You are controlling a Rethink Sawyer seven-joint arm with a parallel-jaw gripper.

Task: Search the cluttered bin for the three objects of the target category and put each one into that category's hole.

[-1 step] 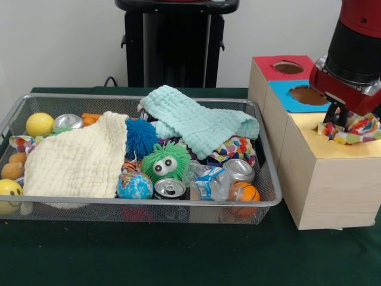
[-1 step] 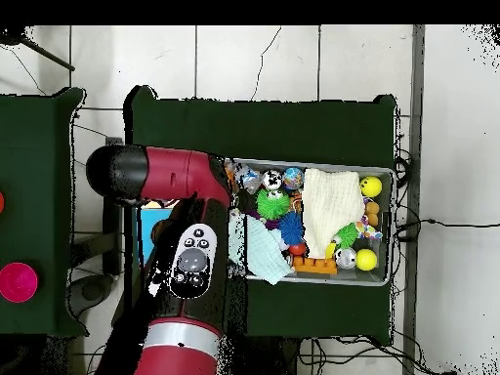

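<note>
The end effector [image 1: 340, 121] is closed on a multicoloured cloth [image 1: 357, 129], which lies bunched on the yellow top of the wooden box [image 1: 324, 179], the section farthest from the red one. That box stands just beside the wire bin [image 1: 269, 199] on the green counter [image 1: 178, 253]. Behind the yellow section come a blue section with a hole [image 1: 308, 95] and a red section with a hole [image 1: 288, 67]; the cloth covers the middle of the yellow top, so whether a hole lies under it cannot be told.

Inside the bin, a cream cloth [image 1: 80, 161] covers most of the end farthest from the box, and a mint cloth [image 1: 199, 122] drapes over the back rim toward the box. Between them sit a blue spiky ball [image 1: 140, 137] and a green fuzzy ball with eyes [image 1: 165, 162]. Just beside the green ball are a globe ball [image 1: 134, 186], a can [image 1: 170, 189], a crumpled plastic bottle [image 1: 208, 182], a second can [image 1: 240, 169] and a small basketball [image 1: 245, 192]. Another patterned cloth [image 1: 235, 147] lies under the mint one. At the end far from the box are a yellow ball [image 1: 39, 124] and a smiley ball [image 1: 9, 193].

The overhead view shows the whole arm [image 2: 181, 259] lying across the box, hiding the end effector, the held cloth and most of the box; only a patch of blue shows beside it. It shows most of the bin's outline, which the front view gives only at a slant.
</note>
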